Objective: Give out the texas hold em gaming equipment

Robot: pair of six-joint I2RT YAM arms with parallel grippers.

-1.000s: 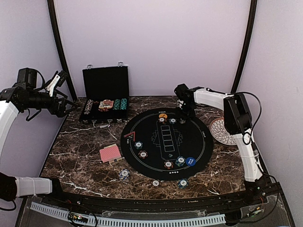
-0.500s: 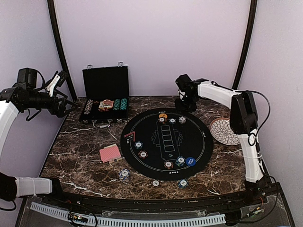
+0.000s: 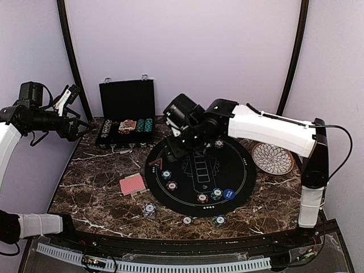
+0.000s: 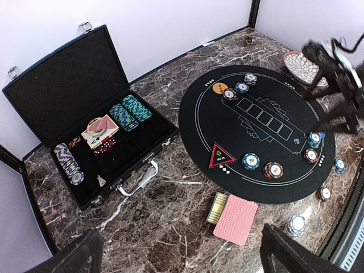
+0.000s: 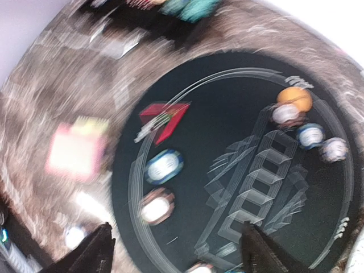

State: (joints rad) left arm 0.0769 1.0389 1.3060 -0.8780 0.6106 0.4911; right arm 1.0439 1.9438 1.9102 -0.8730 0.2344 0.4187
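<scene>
Red-backed playing cards (image 3: pixel 132 185) (image 4: pixel 236 219) lie stacked on the marble, left of the round black mat (image 3: pixel 239 170). Striped poker chips (image 3: pixel 166 174) (image 4: pixel 251 161) sit round the mat's rim, and others (image 3: pixel 149 209) lie on the marble near the front edge. The orange disc (image 4: pixel 219 88) lies at the mat's far side and the blue disc (image 3: pixel 228 194) at its near right. My right gripper (image 3: pixel 172 148) (image 5: pixel 179 253) hangs open and empty over the mat's far left; its view is blurred. My left gripper (image 3: pixel 71 111) (image 4: pixel 182 256) is open, high at the far left.
An open black case (image 3: pixel 126 114) (image 4: pixel 85 114) holding chip rows and a card stands at the back left. A white patterned plate (image 3: pixel 273 157) (image 4: pixel 297 61) lies right of the mat. A red triangle marker (image 3: pixel 156 164) lies on the mat's left edge.
The right arm has swung left from the mat's far right to its far left, and its jaws have widened. The left arm has stayed still.
</scene>
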